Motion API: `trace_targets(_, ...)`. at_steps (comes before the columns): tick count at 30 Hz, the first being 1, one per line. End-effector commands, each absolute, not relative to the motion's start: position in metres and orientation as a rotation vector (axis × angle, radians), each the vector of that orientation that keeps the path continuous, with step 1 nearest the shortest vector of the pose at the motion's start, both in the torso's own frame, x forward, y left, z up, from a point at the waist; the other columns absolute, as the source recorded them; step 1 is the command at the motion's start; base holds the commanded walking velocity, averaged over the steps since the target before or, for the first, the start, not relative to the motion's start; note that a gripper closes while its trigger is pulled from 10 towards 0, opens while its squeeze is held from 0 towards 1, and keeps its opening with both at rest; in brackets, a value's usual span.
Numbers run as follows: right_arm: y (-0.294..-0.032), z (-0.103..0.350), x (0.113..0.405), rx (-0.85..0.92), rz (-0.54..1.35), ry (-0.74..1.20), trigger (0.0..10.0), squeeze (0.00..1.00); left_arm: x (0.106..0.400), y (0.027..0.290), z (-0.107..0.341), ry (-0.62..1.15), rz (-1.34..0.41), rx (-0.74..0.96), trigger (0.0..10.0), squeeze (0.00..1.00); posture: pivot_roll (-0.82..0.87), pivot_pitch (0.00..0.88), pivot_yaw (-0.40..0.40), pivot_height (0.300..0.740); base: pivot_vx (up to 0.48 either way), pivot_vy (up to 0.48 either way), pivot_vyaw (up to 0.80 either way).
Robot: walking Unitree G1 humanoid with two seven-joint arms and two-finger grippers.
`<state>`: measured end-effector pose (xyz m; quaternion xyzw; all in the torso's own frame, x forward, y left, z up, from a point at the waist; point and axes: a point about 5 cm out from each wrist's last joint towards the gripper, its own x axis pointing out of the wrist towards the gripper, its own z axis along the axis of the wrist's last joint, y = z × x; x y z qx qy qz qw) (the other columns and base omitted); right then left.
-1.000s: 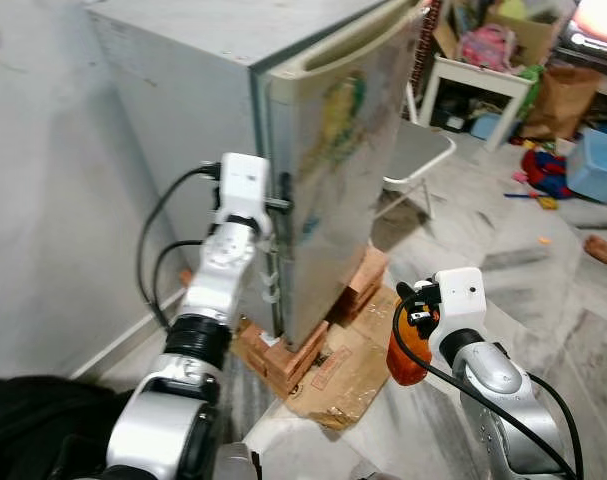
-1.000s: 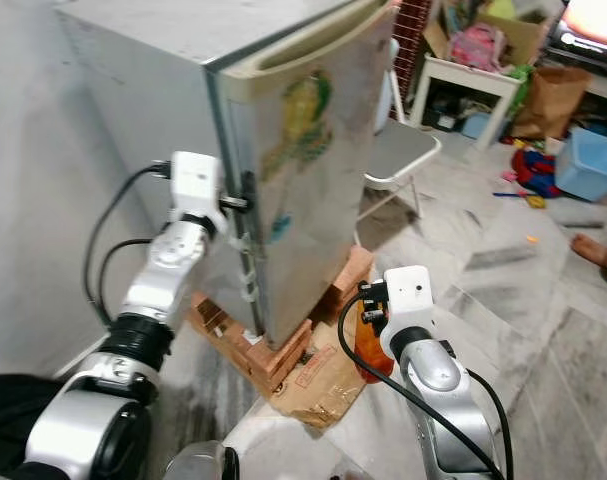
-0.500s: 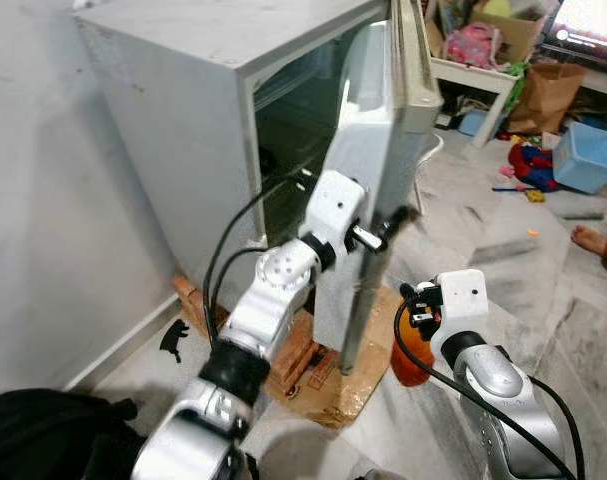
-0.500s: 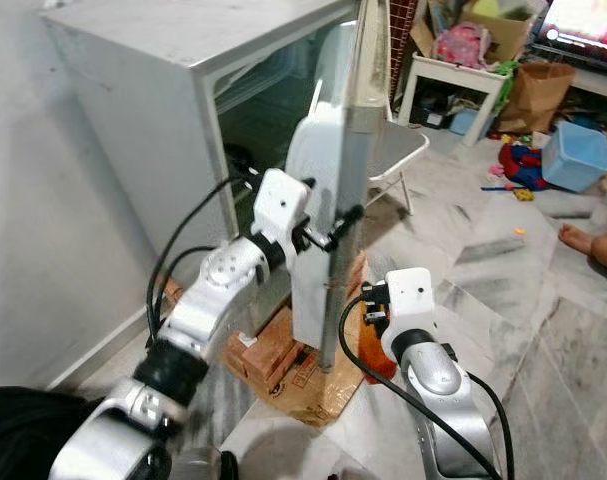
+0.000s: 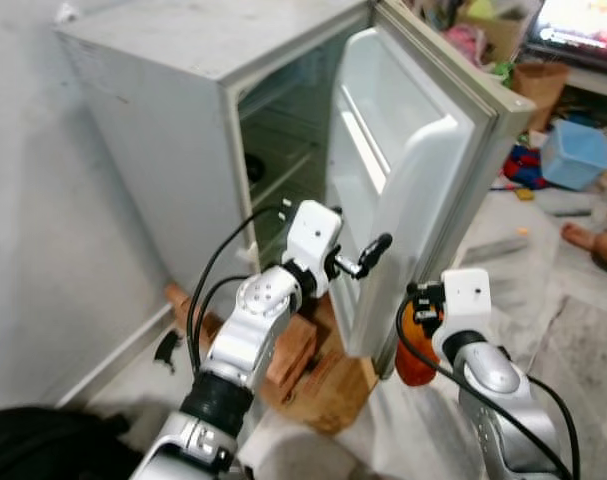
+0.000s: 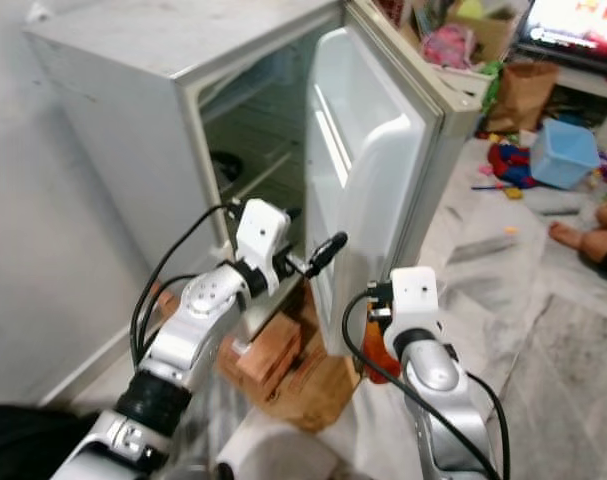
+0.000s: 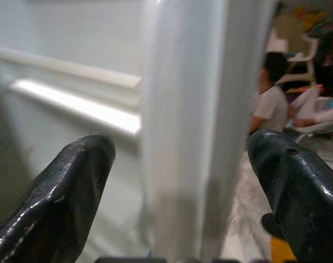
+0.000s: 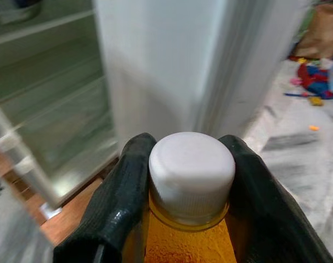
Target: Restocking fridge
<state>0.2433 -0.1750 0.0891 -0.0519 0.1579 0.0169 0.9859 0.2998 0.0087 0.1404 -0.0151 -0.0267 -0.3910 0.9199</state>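
The setting was a cluttered room with a marble floor (image 5: 573, 330); the fridge (image 5: 183, 130) sat on bricks (image 5: 295, 345). Its door (image 5: 413, 190) stood wide open, so access appeared achieved. The left gripper (image 5: 368, 255), jaws apart, was beside the door's lower edge. The right gripper (image 8: 191, 189) had its jaws clamped on an orange bottle (image 8: 189, 241) with a white cap, low outside the fridge. Shelving the bottle remained, in my judgement.

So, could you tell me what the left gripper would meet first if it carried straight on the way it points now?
Most likely the free edge of the open fridge door, which stands right ahead between the left gripper's open fingers; how far off is unclear.
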Motion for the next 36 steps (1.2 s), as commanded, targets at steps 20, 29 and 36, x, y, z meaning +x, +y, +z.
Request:
trace_targets(20,-0.184,0.096,0.252,-0.123,-0.007,0.281,10.0,0.0,0.294,0.003,0.142,-0.045,-0.827,-0.028,10.0,0.0,-0.04,0.0,0.015,0.74,0.32,-0.352,0.0)
trace_targets(29,-0.186,0.097,0.254,-0.13,-0.019,0.271,10.0,0.0,0.295,0.0,0.142,-0.047,-0.804,-0.01,10.0,0.0,-0.04,0.0,0.017,0.74,0.377,-0.278,0.0)
trace_targets(36,-0.186,0.1,0.255,-0.126,-0.027,0.252,10.0,0.0,0.302,0.022,0.136,-0.045,-0.649,0.048,10.0,0.0,-0.05,0.0,0.018,0.74,0.0,0.0,0.0)
